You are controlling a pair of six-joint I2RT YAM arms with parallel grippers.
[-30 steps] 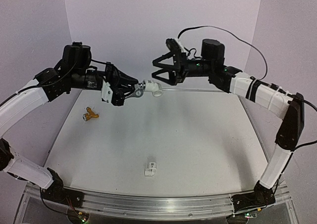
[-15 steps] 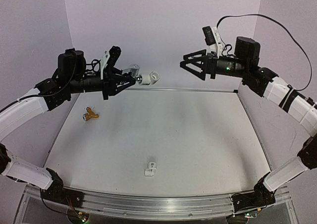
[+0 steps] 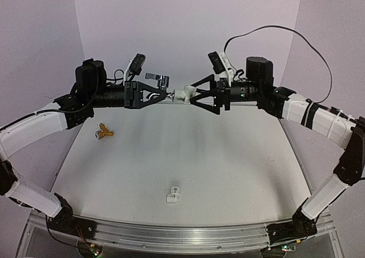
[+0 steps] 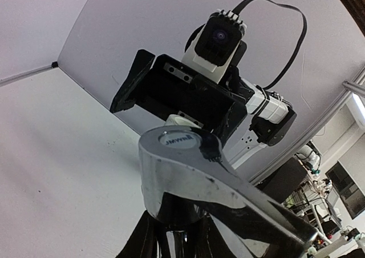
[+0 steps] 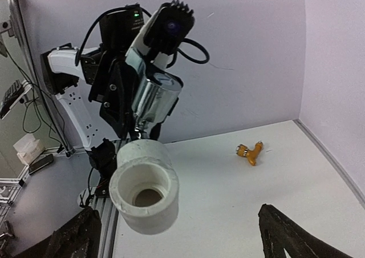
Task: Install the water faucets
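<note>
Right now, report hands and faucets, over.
Left hand shut on silver faucet, white fitting on its end. Right hand open at fitting. Brass faucet on table. Nothing blocking.

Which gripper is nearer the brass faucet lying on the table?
Left. The left gripper, shut on the silver faucet, hangs above and right of the brass faucet; the open right gripper is farther right.

Silver tap [image 3: 157, 77] aloft; brass tap [image 3: 104, 133] down.

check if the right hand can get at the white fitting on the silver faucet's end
Probably yes. The right hand is open and faces the mouth of the white fitting with nothing between them. The left hand grips only the silver faucet behind it, leaving the fitting bare.
</note>
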